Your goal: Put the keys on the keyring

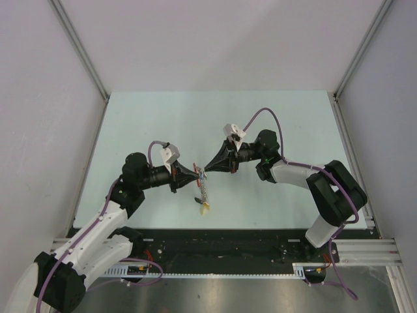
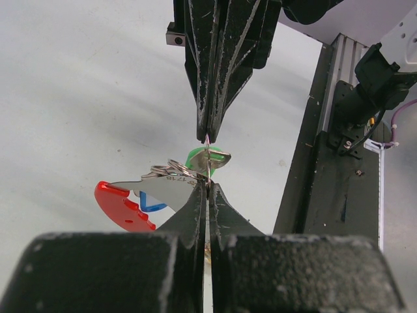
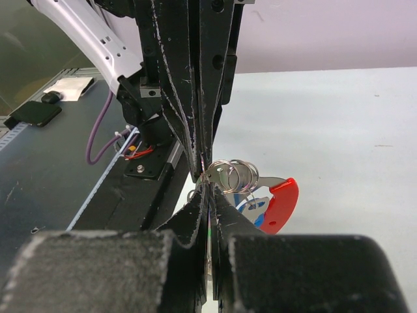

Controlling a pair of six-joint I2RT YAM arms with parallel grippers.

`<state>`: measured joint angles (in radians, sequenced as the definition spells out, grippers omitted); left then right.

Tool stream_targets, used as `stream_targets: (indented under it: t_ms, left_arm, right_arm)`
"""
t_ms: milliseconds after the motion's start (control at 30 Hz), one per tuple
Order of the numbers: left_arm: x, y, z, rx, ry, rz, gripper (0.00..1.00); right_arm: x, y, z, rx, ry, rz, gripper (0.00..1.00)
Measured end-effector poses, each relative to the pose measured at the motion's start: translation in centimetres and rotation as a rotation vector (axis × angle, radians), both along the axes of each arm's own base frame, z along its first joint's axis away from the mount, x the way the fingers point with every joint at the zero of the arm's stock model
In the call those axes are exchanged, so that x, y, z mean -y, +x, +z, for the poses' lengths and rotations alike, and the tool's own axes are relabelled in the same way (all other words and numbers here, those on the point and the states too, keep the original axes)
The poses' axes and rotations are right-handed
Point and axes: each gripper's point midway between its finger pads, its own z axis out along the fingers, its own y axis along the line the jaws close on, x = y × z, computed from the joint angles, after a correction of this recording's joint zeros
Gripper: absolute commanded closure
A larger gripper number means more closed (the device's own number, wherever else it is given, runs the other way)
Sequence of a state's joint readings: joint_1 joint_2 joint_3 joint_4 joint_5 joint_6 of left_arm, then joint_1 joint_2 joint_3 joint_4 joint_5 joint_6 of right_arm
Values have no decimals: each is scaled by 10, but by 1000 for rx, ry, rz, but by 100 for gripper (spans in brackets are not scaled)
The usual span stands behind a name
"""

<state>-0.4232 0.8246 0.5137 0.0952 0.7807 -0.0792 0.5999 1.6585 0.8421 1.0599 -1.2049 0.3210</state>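
Both grippers meet tip to tip above the table's middle. My left gripper (image 1: 198, 173) is shut on the keyring (image 1: 203, 190), which hangs down from it with a yellow tag at its low end. In the left wrist view my left gripper (image 2: 208, 187) pinches a thin ring wire beside the silver rings (image 2: 171, 171) and the red segment (image 2: 120, 205). My right gripper (image 1: 207, 167) is shut on a thin wire of the keyring, near the green key (image 2: 197, 158). In the right wrist view, green shows behind the right gripper's (image 3: 208, 189) jaws. A blue key (image 2: 151, 203) hangs by the red segment (image 3: 281, 201).
Black rail and cable mounts (image 2: 339, 163) run along the table's near edge below the grippers. The pale green table top (image 1: 163, 124) spreads behind and to both sides. Grey walls with metal posts (image 1: 81, 49) enclose the space.
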Motion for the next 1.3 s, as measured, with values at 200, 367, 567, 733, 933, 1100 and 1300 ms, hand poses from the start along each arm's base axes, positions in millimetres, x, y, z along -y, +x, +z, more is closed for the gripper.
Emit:
stream_targets:
  t_ms: [200,367,567,733,933,1100,1300]
  left_arm:
    - [0,0,-1,-1,1,0,100]
    - [0,0,-1,-1,1,0,100]
    - [0,0,-1,-2,1,0,100]
    - [0,0,-1,-1,0,0,100]
    - [0,0,-1,-2,0,0,100]
    - [0,0,-1,-2,0,0,100]
    - [0,0,-1,-2,0,0,100]
  right_arm:
    - [0,0,0,-1,-2,1,100]
    - [0,-2,2,6,2,2,100]
    - [-1,-4,4,9,4,8,100]
    - [-1,-4,4,9,5,8,100]
    - [0,-2,4,11,5,1,100]
    - [3,1,6,22,2,-17,100]
    - [4,1,4,29,-8,-23,100]
